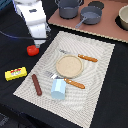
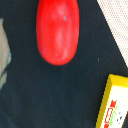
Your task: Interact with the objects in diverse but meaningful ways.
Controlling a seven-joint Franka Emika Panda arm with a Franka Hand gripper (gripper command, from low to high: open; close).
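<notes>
While leaning in from the exterior view's upper left, hangs low over the black tabletop [image 1: 10, 60] just off the placemat's left edge: white Franka arm, wrist pointed straight down, gripper [image 1: 38, 43] directly above the glossy red plastic tomato [image 1: 32, 50]. Fingers are wide apart. Fills much of the wrist view, that same tomato [image 2: 57, 31], lying free on the dark cloth with nothing pressed against it.

Near the table's left edge, apart from the tomato: yellow rectangular packet with red label [image 1: 15, 73], flat on its face, seen again at the wrist picture's corner [image 2: 113, 102]. On the pale woven placemat [image 1: 95, 70]: brown sausage [image 1: 36, 84] by its lower left corner, light blue cup [image 1: 58, 88] tipped on its side beside that, round tan wooden plate [image 1: 68, 64] at centre. On the brown board at the table's far edge: grey two-handled pot [image 1: 69, 7].
</notes>
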